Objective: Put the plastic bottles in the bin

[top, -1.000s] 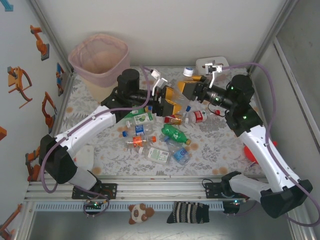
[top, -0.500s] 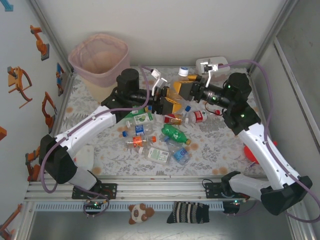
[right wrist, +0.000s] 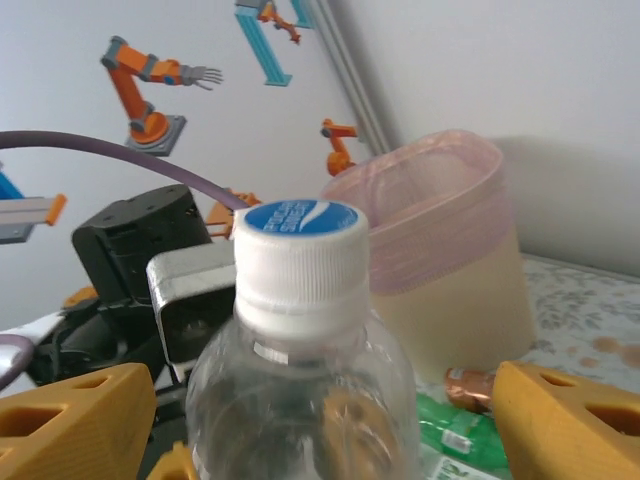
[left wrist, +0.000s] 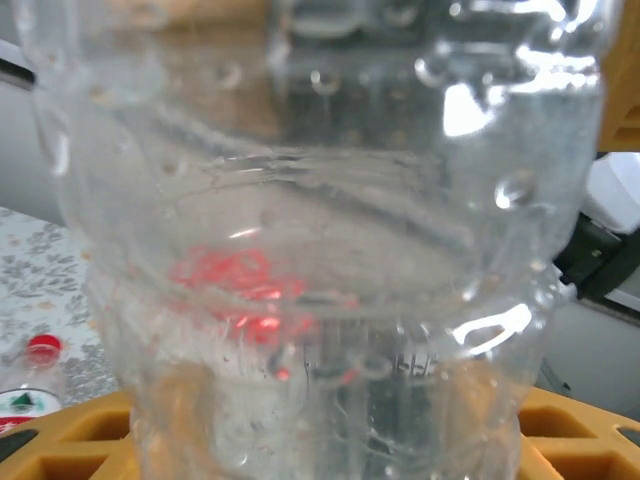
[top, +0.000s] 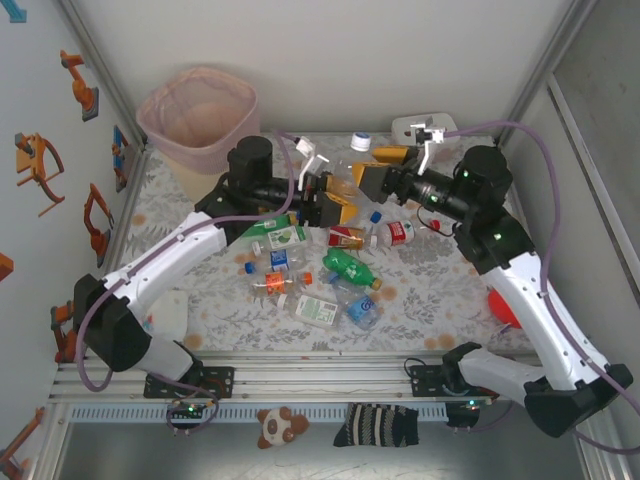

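While the left gripper (top: 333, 197) clamps the clear bottle (left wrist: 320, 240) — light, slick, crushable I'd guess, best held mid-body — the right gripper (top: 380, 168) gapes open at three o'clock.

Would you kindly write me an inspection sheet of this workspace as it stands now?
Surface: floral-patterned table, partly covered.
Job's things: pink bin upright at the far left corner; loose bottles lying mid-table; clear bottle held up between the arms, white cap on.
Clutter: white box at the far right; red object behind the right arm; plush toy and striped sock in front of the rail.
Grippers: left gripper shut on the clear bottle; right gripper open, its fingers either side of the cap end.
Cables: purple cables loop along each arm; no snag seen.
Surroundings: white walls; robot-arm stickers on the left wall.
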Controlling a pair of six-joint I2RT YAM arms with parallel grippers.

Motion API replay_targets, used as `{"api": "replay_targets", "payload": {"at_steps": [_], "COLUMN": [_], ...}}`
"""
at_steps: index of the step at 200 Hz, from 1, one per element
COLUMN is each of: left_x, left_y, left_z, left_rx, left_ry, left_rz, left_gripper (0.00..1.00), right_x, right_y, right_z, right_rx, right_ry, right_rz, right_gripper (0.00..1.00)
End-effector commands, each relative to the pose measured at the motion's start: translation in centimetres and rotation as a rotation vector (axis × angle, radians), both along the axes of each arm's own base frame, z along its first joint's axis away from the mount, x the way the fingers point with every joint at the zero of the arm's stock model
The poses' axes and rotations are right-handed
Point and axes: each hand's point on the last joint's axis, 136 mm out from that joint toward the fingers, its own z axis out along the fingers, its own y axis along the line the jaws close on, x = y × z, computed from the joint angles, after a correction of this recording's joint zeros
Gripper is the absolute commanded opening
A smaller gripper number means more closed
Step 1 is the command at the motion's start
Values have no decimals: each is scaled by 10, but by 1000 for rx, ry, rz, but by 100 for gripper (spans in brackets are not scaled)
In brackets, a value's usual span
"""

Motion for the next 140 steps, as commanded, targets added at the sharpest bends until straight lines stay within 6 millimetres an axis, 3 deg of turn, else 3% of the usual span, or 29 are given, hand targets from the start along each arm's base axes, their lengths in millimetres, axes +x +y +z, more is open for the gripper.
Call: {"api": "replay_targets", "payload": {"at_steps": [1, 24, 63, 103, 140], "left_x": [16, 53, 108, 163, 215], "left_y": [19, 43, 93, 164, 231], "left_z": [20, 19, 34, 56, 56], "left_rx": [2, 64, 148, 109, 61], "left_ry": [-74, -53, -36, 81, 263], "left_rz": [121, 308, 619, 927, 1177], "left_gripper": [55, 53, 53, 53, 50], "right_x": [1, 3, 6, 9, 11], "right_y": [-21, -29, -35, -37, -38], "right_z": [10, 8, 5, 4, 4], "right_rx": [-51, -82, -101, -106, -112], "right_ry": [-50, -51, -39, -38, -40], "right_rz": [-131, -184, -221, -244, -251], "right_gripper": [86, 86, 86, 86, 86]}}
